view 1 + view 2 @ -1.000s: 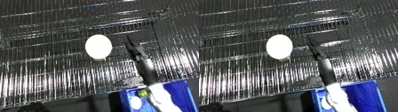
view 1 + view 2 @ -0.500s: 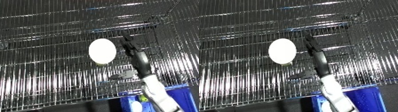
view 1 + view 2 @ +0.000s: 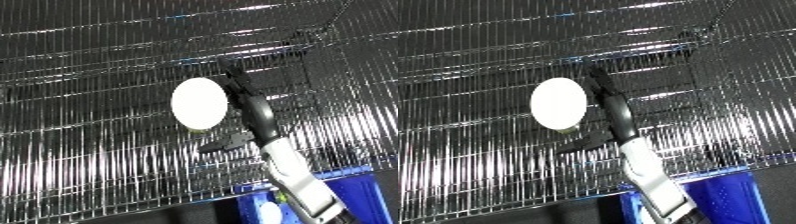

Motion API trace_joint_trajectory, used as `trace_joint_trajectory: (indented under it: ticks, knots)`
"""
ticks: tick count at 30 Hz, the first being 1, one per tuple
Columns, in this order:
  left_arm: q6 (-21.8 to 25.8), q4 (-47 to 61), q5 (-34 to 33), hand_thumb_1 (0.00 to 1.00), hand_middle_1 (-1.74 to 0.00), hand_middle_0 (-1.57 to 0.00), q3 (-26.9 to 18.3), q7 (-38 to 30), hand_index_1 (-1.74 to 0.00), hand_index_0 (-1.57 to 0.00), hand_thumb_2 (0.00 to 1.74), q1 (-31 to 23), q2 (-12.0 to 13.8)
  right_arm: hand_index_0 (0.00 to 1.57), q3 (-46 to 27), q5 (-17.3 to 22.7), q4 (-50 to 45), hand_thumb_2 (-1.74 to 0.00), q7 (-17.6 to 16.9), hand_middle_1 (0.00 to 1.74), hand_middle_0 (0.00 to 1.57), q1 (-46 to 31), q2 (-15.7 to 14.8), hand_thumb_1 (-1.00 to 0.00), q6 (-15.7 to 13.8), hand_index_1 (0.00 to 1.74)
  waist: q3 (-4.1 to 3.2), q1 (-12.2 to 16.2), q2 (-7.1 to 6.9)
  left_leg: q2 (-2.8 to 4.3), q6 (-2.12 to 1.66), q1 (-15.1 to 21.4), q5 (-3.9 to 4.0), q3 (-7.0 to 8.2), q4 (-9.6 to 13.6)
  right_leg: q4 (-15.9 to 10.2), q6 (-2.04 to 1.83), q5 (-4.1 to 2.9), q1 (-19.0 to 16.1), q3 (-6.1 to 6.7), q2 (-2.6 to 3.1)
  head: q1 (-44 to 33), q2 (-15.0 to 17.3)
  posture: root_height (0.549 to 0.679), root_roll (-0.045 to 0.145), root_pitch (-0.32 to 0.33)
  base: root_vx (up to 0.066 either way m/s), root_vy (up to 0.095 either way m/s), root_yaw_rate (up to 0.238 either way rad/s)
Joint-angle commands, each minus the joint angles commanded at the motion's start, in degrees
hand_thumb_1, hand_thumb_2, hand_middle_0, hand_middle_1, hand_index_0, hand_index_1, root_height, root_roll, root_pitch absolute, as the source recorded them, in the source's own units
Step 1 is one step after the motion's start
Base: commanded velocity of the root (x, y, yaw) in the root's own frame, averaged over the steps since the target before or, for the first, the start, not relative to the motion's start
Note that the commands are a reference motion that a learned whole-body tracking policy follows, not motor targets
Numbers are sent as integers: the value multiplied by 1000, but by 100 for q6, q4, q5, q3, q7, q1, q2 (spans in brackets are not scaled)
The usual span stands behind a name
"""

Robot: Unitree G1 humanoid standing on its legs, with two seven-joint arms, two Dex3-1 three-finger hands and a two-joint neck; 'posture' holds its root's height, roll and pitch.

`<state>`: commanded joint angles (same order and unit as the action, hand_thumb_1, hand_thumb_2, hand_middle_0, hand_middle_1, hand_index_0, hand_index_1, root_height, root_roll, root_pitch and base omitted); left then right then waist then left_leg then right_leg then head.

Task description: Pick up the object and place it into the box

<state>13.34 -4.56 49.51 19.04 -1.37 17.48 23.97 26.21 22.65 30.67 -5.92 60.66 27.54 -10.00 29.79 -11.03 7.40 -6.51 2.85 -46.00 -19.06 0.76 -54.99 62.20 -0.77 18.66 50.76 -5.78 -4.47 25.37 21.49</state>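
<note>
Lying on the wire rack (image 3: 80,165), left of centre, the white disc (image 3: 200,104) is showing as a pale oval, and whether it is lying flat on the wires or propped at a tilt cannot be told. A small yellowish bit is peeking out at its lower edge. Just to its right, the right hand (image 3: 250,107) is reaching up over the rack with its fingers (image 3: 240,87) straight and stretched along the disc's right rim, while the thumb (image 3: 222,143) is sticking out to the left below the disc. So the hand is wide, not curling round anything; whether the fingers are touching the rim or running just beside it cannot be told. The white forearm (image 3: 298,177) is coming in from the lower right. Further right and lower, the blue bin (image 3: 727,197) is sitting below the rack's front edge, well apart from the disc. The left hand is not showing in either view.

The risks are looking plain enough. With the fingers lying alongside rather than around the disc, closing now may be only nudging it leftward over the wires instead of catching it. A fingertip may also be snagging between wires. A disc pinched only at its rim may be tipping out on the way to the bin.
</note>
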Motion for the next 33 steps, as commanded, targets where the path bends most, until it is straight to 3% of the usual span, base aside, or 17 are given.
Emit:
trace_joint_trajectory:
  ticks: [8, 20, 25, 33]
  knots:
    - [13, -72, -7, 1000, -1740, -1570, 7, 29, -1740, -1570, 1740, 58, -19, 1099, 56, -12, 159, -1218, 34, 1218, 1099, 51, -74, -700, 14, 1218, 0, -2, -4, 1, -19, 127, 84, 0, 190, -129, -11, -42, -123, -4, -6, 42, -53, 591, 58, 161, -24, -13, -5]
    - [64, -88, -35, 1000, -1740, -1570, -113, 64, -1740, -1570, 1740, -3, 49, 1099, -153, 62, -175, -1218, -139, 1218, 1099, -297, 78, -700, -179, 1218, 0, 146, -103, 62, -75, 460, 181, -17, 527, -387, -13, -83, -457, 1, 37, -77, -95, 600, 57, 143, -33, -37, -54]
    - [132, -94, -81, 1000, -1740, -1570, -253, 53, -1740, -1570, 1740, -104, 48, 1099, -445, 95, -852, -1218, -228, 1218, 1099, -727, 118, -700, -158, 1218, 0, 299, -174, 129, -94, 591, 217, -9, 673, -479, -17, -90, -563, 48, 92, -285, -133, 604, 56, 139, -52, -27, -121]
    - [206, -88, -201, 1000, -1740, -1570, -551, 68, -1740, -1570, 1740, -317, 25, 1099, -941, -256, -2146, -1218, -378, 1218, 1099, -1657, 89, -700, -140, 1218, 0, 594, -314, 277, -126, 795, 264, 26, 890, -691, -56, -162, -724, 146, 169, -512, -125, 611, 54, 134, -59, -30, -158]
